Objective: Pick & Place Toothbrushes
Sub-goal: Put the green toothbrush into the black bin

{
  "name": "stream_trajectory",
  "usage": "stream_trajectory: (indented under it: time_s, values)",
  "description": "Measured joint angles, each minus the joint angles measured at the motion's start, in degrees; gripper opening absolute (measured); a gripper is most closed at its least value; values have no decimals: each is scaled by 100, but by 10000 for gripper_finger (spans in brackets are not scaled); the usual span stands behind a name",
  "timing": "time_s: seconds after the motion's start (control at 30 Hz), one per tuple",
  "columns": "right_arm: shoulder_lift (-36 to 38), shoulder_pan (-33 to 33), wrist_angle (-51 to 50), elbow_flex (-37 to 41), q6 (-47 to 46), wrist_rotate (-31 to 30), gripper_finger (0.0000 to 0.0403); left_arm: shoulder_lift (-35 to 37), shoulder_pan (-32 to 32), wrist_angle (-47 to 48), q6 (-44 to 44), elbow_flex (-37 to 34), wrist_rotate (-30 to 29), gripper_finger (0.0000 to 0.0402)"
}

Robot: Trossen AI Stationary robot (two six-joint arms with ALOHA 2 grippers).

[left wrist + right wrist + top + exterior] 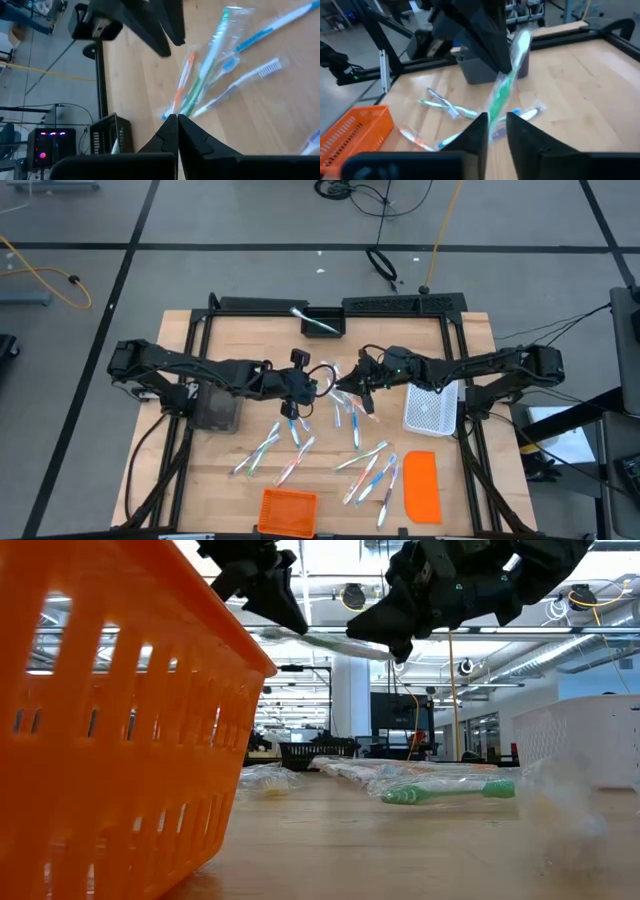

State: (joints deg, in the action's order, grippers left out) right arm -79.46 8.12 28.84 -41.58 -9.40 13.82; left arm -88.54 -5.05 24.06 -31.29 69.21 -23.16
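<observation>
Right wrist view alone shows green toothbrush [506, 85] between right claw [496, 131] fingers.

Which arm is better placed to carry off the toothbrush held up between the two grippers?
Left, probably: the left gripper is shut on the green toothbrush, while the right gripper stands open around it.

Thin wrapped plastic toothbrushes [372, 471], blue, green and pink accents: scattered flat across the wooden tabletop; one green-handled toothbrush [504, 90] raised mid-air.
</observation>
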Motion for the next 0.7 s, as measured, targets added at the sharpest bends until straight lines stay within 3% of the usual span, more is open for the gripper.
stream_trajectory:
  time_s: [0.37, 0.7]
  values:
    - [0, 2, 202, -2, 5, -10, 184, -2, -84, -567, -149, -7, 11, 0]
    - [2, -65, 267, -2, -148, -23, 190, -274, -84, -1169, -378, 4, -17, 0]
